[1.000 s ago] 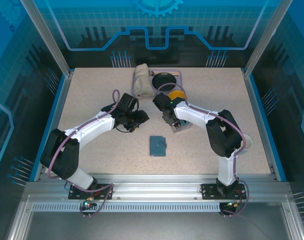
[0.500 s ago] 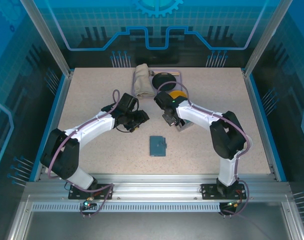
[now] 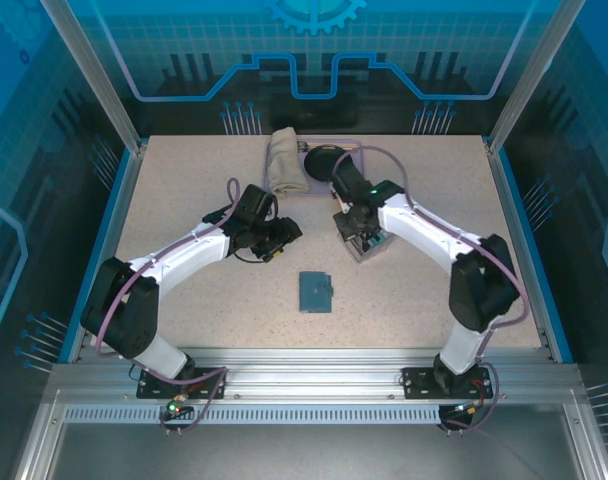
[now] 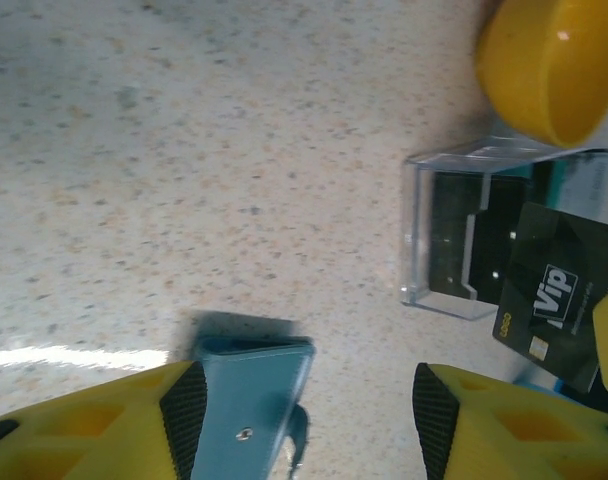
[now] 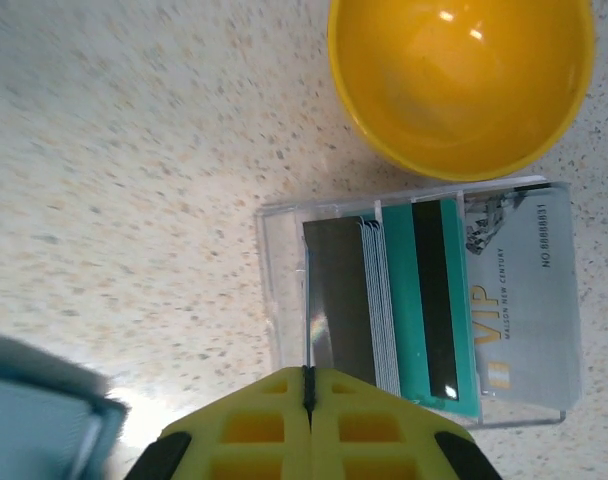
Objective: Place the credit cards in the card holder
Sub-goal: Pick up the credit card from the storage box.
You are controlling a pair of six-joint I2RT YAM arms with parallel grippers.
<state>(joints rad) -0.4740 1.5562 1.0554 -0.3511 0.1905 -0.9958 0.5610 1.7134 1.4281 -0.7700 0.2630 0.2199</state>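
The card holder (image 3: 315,291) is a slate-blue folded wallet lying flat on the table, apart from both grippers; the left wrist view shows it (image 4: 249,400) below the fingers. A clear case (image 3: 370,244) holds several credit cards (image 5: 434,300) standing on edge, green, grey and silvery. My right gripper (image 3: 350,228) hangs over the case's left end, shut (image 5: 307,372) on a thin dark credit card (image 4: 559,290), seen edge-on from its own wrist. My left gripper (image 3: 284,232) hovers open (image 4: 306,405) left of the case with nothing between its pads.
A yellow bowl (image 5: 460,75) sits just beyond the clear case. A beige folded cloth (image 3: 284,162) and a black disc (image 3: 327,158) lie at the back middle. Bare tabletop (image 3: 184,190) stretches to the left and along the front.
The right gripper has shut and its arm has swung toward the back right, now covering the yellow bowl from above. The left arm and the wallet have stayed put.
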